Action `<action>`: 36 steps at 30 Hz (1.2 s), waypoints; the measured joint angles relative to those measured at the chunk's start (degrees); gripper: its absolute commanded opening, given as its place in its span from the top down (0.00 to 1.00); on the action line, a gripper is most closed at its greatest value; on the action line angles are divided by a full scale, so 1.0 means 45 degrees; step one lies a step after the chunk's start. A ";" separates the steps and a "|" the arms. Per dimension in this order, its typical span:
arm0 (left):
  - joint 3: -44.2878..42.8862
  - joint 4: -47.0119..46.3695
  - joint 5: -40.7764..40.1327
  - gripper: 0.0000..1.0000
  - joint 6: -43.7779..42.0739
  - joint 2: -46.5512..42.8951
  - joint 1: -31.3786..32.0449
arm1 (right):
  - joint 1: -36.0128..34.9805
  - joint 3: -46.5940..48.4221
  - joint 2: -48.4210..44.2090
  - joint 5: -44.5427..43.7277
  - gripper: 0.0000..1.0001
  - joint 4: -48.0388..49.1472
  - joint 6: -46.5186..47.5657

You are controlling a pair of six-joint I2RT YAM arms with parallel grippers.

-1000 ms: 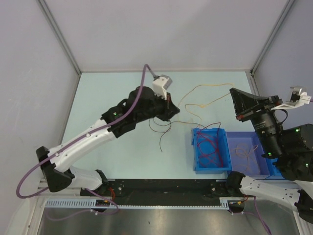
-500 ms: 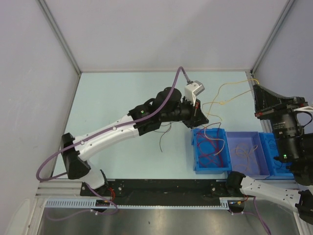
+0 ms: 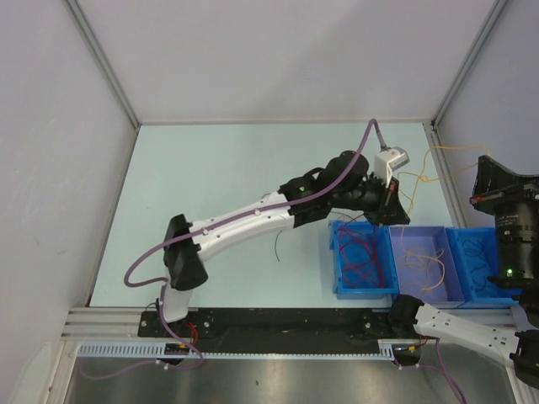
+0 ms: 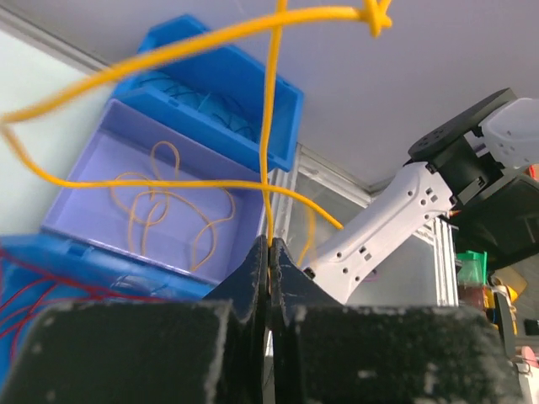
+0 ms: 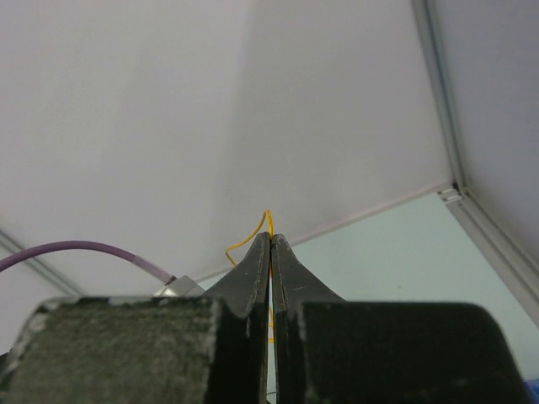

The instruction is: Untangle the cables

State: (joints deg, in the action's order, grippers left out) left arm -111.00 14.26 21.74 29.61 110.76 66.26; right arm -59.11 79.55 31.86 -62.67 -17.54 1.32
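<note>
As left pincer (image 4: 269,244) and right pincer (image 5: 270,237) both clamp the yellow cable (image 4: 271,126), it hangs stretched near the lilac bin (image 4: 93,164), probably its destination.

Thin yellow cable (image 5: 268,217) pinched in the closed right claw (image 5: 270,240), looped above its tips, mauve hose (image 5: 84,249) at left, pale desk (image 5: 396,252) behind.

A pale green desk (image 3: 194,168) stands between plain grey walls (image 3: 278,59), with thin metal posts (image 3: 101,63) in the corners. A brushed steel plate (image 3: 278,383) lies along its near edge.
</note>
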 measured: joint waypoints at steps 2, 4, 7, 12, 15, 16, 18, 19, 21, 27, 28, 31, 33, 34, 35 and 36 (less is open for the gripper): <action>-0.0738 0.0233 0.0107 1.00 -0.0019 0.0651 0.0165 | 0.0000 0.0024 0.0000 -0.0379 1.00 0.0034 0.0398; -0.1486 0.0520 0.0131 1.00 -0.0058 0.1307 0.0471 | -0.0005 0.0083 0.0005 -0.0709 1.00 0.0253 0.0957; -0.1758 0.0840 0.0136 1.00 -0.0136 0.1763 0.1030 | -0.0015 0.0374 0.0024 -0.1020 1.00 0.0661 0.1719; -0.1423 0.0729 0.0146 1.00 -0.0141 0.1957 0.1647 | -0.0015 0.0772 -0.0005 -0.1413 1.00 0.1394 0.2788; -0.0918 0.0102 0.0087 1.00 -0.0131 0.1923 0.1710 | -0.0019 0.0777 -0.0019 -0.1637 1.00 0.1413 0.3186; -0.0855 0.0034 0.0063 0.99 -0.0131 0.1923 0.1700 | -0.0019 0.0777 -0.0019 -0.1661 1.00 0.1379 0.3264; -0.0792 -0.0005 -0.0063 0.90 -0.0131 0.1923 0.1651 | -0.0029 0.0782 -0.0019 -0.1685 1.00 0.1302 0.3303; -0.0787 -0.0005 -0.0112 0.84 -0.0136 0.1923 0.1608 | -0.0034 0.0782 -0.0019 -0.1681 1.00 0.1282 0.3298; -0.0787 0.0112 -0.0262 0.55 -0.0204 0.1923 0.1549 | -0.0039 0.0801 -0.0019 -0.1651 1.00 0.1190 0.3167; -0.1166 0.1384 -0.1064 0.15 -0.0495 0.2040 0.1583 | -0.0039 0.0981 -0.0073 -0.1627 1.00 0.0884 0.2686; -0.1219 0.1467 -0.1239 0.14 -0.0559 0.2040 0.1583 | -0.0039 0.0986 -0.0102 -0.1622 1.00 0.0801 0.2608; -0.1268 0.1627 -0.1724 0.11 -0.0690 0.2030 0.1583 | -0.0039 0.1001 -0.0160 -0.1622 1.00 0.0525 0.2375; -0.1268 0.1821 -0.2118 0.10 -0.0763 0.2021 0.1579 | -0.0039 0.1010 -0.0175 -0.1627 1.00 0.0321 0.2220; -0.1239 0.1928 -0.2395 0.10 -0.0831 0.1982 0.1579 | -0.0039 0.1010 -0.0175 -0.1627 1.00 0.0233 0.2137; -0.1122 0.2011 -0.2710 0.09 -0.0884 0.1889 0.1579 | -0.0039 0.1010 -0.0175 -0.1632 1.00 0.0126 0.2059; -0.0947 0.2089 -0.3011 0.09 -0.0928 0.1734 0.1569 | -0.0039 0.1010 -0.0175 -0.1632 1.00 -0.0005 0.1987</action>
State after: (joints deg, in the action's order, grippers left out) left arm -115.26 23.66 8.19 25.43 118.56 73.32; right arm -59.29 84.09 31.07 -70.02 -17.56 10.26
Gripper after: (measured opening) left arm 0.899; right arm 0.009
